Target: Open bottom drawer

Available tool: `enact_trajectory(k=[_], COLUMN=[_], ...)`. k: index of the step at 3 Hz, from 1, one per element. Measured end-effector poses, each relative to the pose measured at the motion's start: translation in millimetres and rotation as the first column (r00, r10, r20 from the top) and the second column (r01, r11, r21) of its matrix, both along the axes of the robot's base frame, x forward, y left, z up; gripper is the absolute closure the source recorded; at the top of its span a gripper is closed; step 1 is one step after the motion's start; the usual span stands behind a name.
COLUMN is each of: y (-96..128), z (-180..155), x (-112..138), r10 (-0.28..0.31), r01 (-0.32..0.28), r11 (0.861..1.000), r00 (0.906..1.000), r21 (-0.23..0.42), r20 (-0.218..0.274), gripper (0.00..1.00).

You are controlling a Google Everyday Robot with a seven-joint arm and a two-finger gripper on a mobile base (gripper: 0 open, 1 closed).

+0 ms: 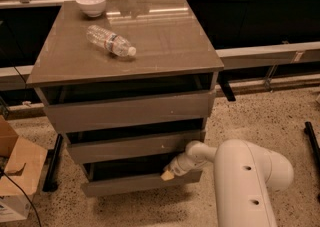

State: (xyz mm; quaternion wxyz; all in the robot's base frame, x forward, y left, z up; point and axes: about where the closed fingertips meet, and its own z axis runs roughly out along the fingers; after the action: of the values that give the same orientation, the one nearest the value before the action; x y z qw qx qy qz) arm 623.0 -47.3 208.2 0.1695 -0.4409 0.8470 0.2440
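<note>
The glossy grey-brown cabinet (125,56) has three drawers. The bottom drawer (135,183) is the lowest taupe panel, pulled out a little, with its dark interior showing above the panel. My gripper (168,174) reaches in from the right on a white arm (240,176). Its yellowish tip sits at the top edge of the bottom drawer front, near the right end, just under the middle drawer (132,146). The top drawer (130,111) stands slightly out too.
A clear plastic bottle (110,41) lies on the cabinet top and a white bowl (91,4) stands at its back left. A cardboard box (17,171) sits on the speckled floor at the left. A dark rail runs behind the cabinet.
</note>
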Motion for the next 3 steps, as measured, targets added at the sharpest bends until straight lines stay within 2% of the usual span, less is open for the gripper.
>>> enact_trajectory(k=[3], y=[0.1], z=[-0.1], x=[-0.1], r10=[0.0], r01=[0.0], r11=[1.0], r00=[1.0], r21=[0.0], r20=[0.0], gripper=[0.03])
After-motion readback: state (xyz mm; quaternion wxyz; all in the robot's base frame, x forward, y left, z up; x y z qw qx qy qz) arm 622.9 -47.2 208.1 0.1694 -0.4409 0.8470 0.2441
